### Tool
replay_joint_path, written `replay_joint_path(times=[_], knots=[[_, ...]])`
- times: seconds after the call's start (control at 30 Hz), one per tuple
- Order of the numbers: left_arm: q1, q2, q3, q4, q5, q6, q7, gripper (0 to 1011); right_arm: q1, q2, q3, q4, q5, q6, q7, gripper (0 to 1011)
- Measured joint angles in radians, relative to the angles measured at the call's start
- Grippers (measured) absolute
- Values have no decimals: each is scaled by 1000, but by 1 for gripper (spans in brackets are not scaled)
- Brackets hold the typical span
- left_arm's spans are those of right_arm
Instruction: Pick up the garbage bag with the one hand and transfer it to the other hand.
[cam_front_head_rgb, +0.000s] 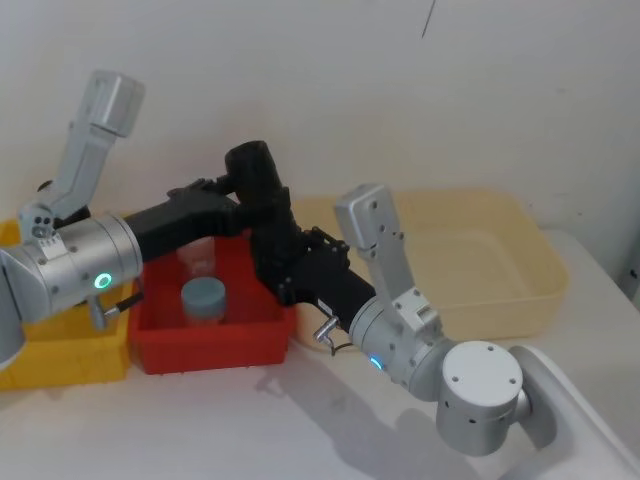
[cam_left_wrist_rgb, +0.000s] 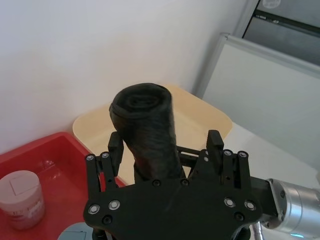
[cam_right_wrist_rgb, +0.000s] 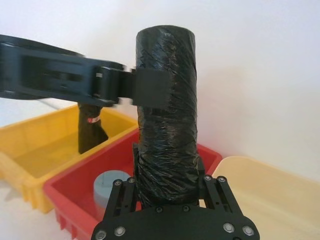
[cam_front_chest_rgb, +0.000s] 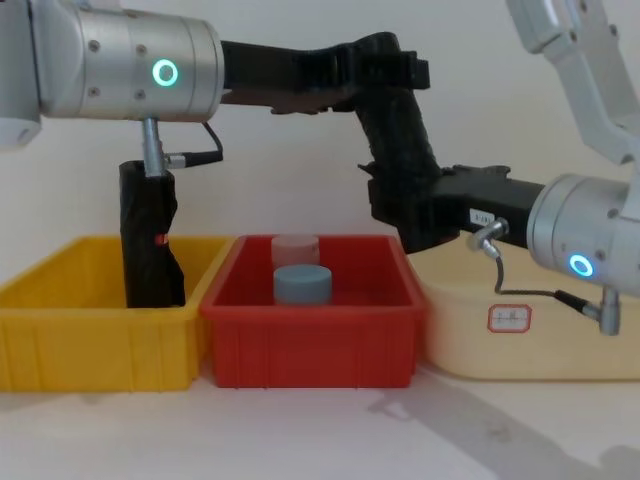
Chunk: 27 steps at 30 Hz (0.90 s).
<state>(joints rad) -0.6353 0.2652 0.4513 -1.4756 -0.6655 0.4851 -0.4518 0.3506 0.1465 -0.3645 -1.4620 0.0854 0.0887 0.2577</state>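
Above the red bin (cam_front_chest_rgb: 310, 330), the crinkled, cylindrical matte-black garbage bag (cam_front_chest_rgb: 400, 160) is apparently clamped by the right claw (cam_front_chest_rgb: 405, 215).

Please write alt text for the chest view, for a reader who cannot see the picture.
Two robot arms meet at one black garbage bag in the air above a red bin: the left gripper is open around its top and the right gripper grips its lower part. A yellow bin with a second black bundle stands on the left, a cream tub on the right.
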Motion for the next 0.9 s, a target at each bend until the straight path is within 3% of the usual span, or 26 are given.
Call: replay_joint_path(times=[0.9], knots=[[75,30,-113,-113,-63,-17,111,1001,63,-47,59,84,10,27,-54,563]])
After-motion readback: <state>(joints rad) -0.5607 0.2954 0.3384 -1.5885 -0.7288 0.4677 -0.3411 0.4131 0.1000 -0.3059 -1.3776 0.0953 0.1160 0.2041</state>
